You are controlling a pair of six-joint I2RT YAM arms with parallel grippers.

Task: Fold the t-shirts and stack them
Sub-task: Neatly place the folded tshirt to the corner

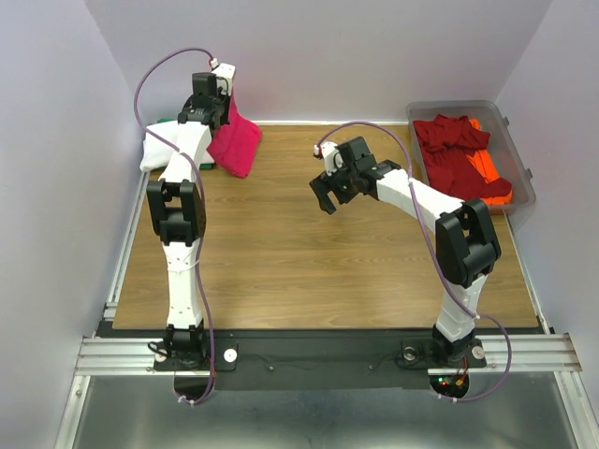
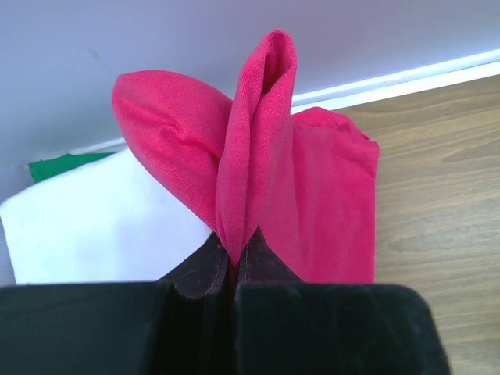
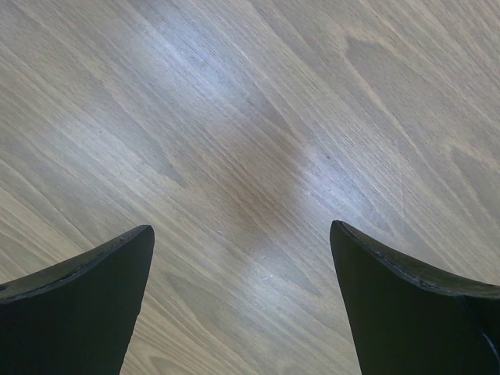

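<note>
The bright pink-red t-shirt [image 1: 236, 142] hangs folded at the table's far left corner, its lower edge on the wood. My left gripper [image 1: 208, 110] is shut on its upper fold; in the left wrist view the cloth [image 2: 312, 195] bunches up from between the closed jaws of the gripper [image 2: 234, 254]. A white t-shirt [image 1: 157, 150] lies under the left arm, with a green one [image 2: 58, 166] behind it. Dark red t-shirts [image 1: 457, 148] and an orange one [image 1: 494, 182] lie in the bin. My right gripper [image 1: 325, 199] is open and empty above bare wood; its jaws [image 3: 242, 250] stand wide apart.
A clear grey plastic bin [image 1: 517, 154] stands at the far right of the wooden table [image 1: 309, 262]. Pale walls close in the back and both sides. A metal rail runs along the table's left edge.
</note>
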